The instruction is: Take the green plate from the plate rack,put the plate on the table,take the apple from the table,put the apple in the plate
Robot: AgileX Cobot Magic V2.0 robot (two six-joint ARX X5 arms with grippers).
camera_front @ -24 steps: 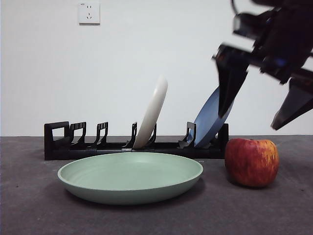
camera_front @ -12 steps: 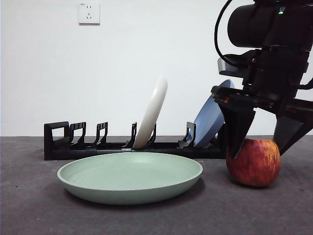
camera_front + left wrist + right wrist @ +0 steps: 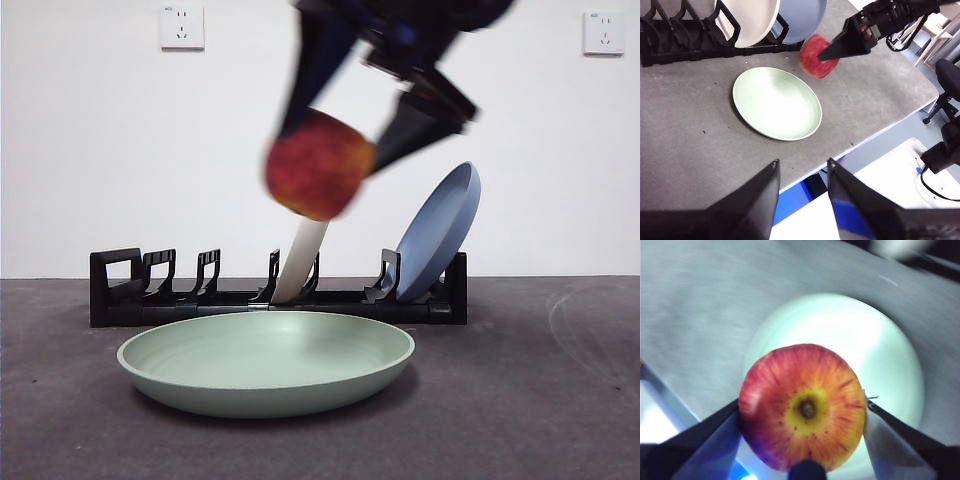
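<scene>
Green plate (image 3: 266, 362) flat on the table (image 3: 540, 420), in front of the plate rack (image 3: 130, 290). Above it, apple (image 3: 318, 165) pinched across its sides by the right pincer (image 3: 802, 412). Firm, smooth, probably bruisable; best kept gripped at the widest girth. Left pincer (image 3: 802, 187) spread, waiting.

In the front view, the right gripper (image 3: 340, 125) and the apple (image 3: 318, 165) it clamps are smeared by motion blur, and the arm above them is cut off by the top edge. The apple hides the upper part of the cream-white plate (image 3: 300, 262) behind it. In the right wrist view, the green plate (image 3: 890, 350) beneath the gripper is washed out and blurred, partly covered by the apple, and the table (image 3: 695, 305) is streaked. In the left wrist view, the plate rack (image 3: 685, 30) is cut off at the edge, and the left gripper (image 3: 802, 200) shows only its jaws, parted.
</scene>
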